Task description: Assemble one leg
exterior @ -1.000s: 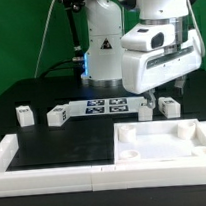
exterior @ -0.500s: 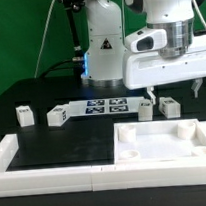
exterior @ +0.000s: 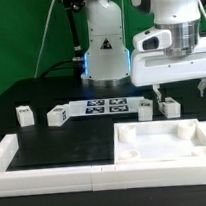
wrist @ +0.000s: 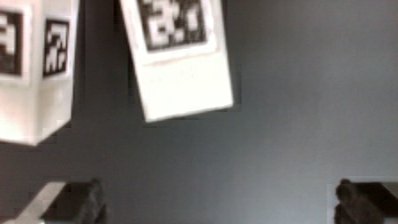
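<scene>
Your jaws stand wide apart with nothing between them. The gripper (exterior: 179, 88) hangs above the table, and the wrist view shows only bare dark surface between the two fingertips.

Over the last second the hand has sunk slightly and slid toward the exterior view's right, while no part on the table has shifted. The nearest leg (exterior: 170, 107) sits untouched just below the fingers, close beside its neighbouring leg (exterior: 145, 110). Two further legs (exterior: 25, 116) (exterior: 58, 117) lie well apart from them on the exterior view's left, past the marker board (exterior: 104, 105). The square panel (exterior: 163, 154) waits in front with its sockets unfilled. You have grasped nothing yet, so this looks like lining up over the pair before coming down.

No writing can be read. The legs and the marker board carry black-and-white square tags, and the robot base (exterior: 105, 63) bears a warning triangle (exterior: 105, 48).
</scene>
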`<state>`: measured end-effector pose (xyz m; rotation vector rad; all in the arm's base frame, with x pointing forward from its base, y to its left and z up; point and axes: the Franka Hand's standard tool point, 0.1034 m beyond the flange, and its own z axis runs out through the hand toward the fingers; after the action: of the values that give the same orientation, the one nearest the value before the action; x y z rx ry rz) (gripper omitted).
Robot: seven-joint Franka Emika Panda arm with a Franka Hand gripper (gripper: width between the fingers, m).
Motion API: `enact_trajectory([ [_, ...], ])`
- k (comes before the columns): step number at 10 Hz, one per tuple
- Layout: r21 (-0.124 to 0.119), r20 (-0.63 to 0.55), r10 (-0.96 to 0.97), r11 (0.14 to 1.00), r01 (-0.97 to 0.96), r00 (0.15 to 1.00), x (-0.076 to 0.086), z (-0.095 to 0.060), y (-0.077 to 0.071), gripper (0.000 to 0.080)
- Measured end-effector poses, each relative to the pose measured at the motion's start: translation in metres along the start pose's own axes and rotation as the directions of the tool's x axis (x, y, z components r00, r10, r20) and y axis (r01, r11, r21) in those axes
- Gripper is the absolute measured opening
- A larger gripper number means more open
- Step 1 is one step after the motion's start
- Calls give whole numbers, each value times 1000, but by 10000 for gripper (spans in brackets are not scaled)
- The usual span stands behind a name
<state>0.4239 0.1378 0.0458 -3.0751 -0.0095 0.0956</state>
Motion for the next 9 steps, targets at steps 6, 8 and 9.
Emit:
enact_trajectory([
  [6,-33,376,-13,999,27,927,-8,0,6,649],
  [8,5,514,-97,994,110,852,-18,9,4,649],
  [9,28,607,-123,991,133,785,-21,9,3,649],
])
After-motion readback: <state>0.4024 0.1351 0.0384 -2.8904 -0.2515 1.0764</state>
